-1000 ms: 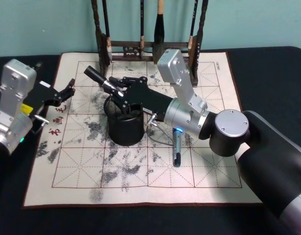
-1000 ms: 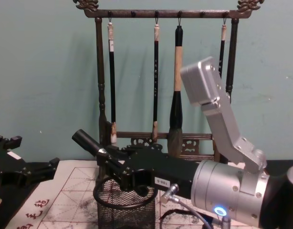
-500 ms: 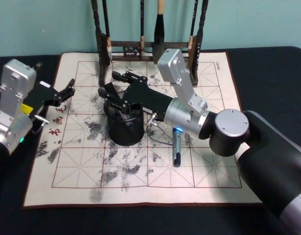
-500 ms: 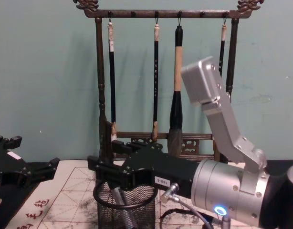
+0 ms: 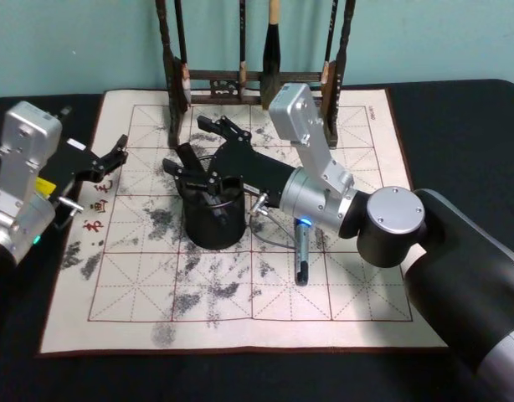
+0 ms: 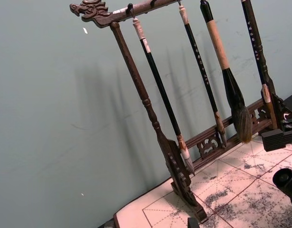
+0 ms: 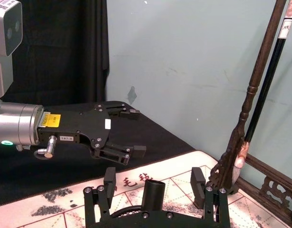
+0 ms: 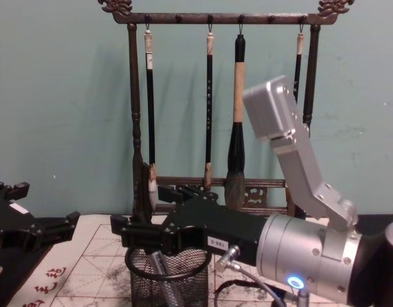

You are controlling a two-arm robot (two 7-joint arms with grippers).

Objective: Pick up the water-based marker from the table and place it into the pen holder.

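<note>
The right hand (image 5: 188, 145) hovers just above the pen holder (image 5: 213, 222), its fingers (image 7: 109, 181) spread wide and gripping nothing. In the right wrist view the two fingers stand on either side of the water-based marker (image 7: 153, 194), each clear of it. The marker stands inside the black wire-mesh cup with its long axis close to upright but tilted. Seen through the mesh in the chest view, the grey barrel (image 8: 159, 265) slants down toward the robot's right, and the dark upper end leans to the robot's left and pokes above the rim. The right arm reaches in from the right and stretches low across the mat toward the robot's left, wrist almost level over the cup.

The pen holder sits upright on a gridded calligraphy mat (image 5: 324, 293) spotted with ink, which lies on the black surface (image 5: 458, 126). A second pen (image 5: 300, 255) lies flat on the mat just beside the holder on the robot's right, under the right forearm. The wooden brush rack (image 5: 240, 84) stands behind at the mat's far edge. The left hand (image 5: 119, 152) is parked at the mat's left edge, fingers apart and empty.
</note>
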